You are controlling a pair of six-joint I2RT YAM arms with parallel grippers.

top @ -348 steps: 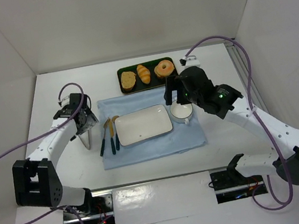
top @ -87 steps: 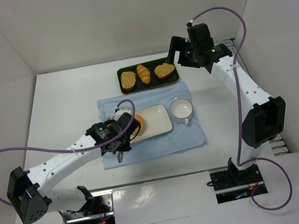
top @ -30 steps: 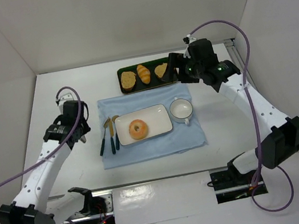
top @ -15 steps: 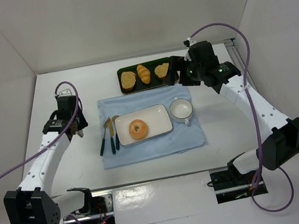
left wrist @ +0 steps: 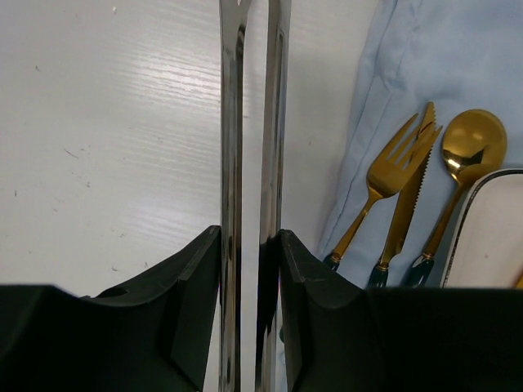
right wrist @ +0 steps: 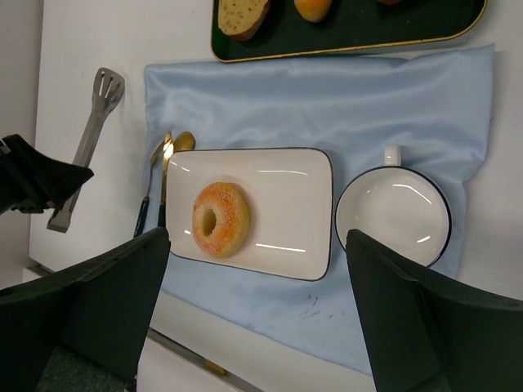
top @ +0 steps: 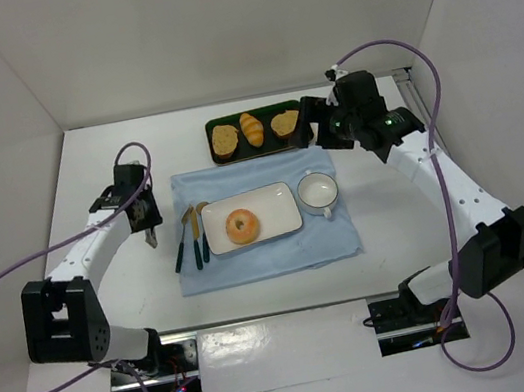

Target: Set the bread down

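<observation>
So bread (top: 241, 225) is on plate (top: 278, 198), 9 o'clock side. L gripper (top: 147, 219) pinched narrow on tongs (left wrist: 231, 163); R gripper (top: 309, 127) wide, empty. Risk imo: tongs swing toward 3, clip cutlery (top: 188, 237).

Polished steel tongs (left wrist: 231, 147): mirror-bright, smooth. White tabletop (left wrist: 98, 163): matt, faintly scuffed and streaked. Pale blue cloth (right wrist: 343, 106): soft satin sheen, creased. White rectangular plate (right wrist: 286, 204) and round white cup (right wrist: 394, 214): glazed, glossy, catching light. Gold metal cutlery (left wrist: 400, 196): shiny, dark glossy handles. Ring-shaped orange-brown bread (right wrist: 233, 216): matt, grainy crust. Dark green tray (right wrist: 359, 28): smooth, low sheen.
</observation>
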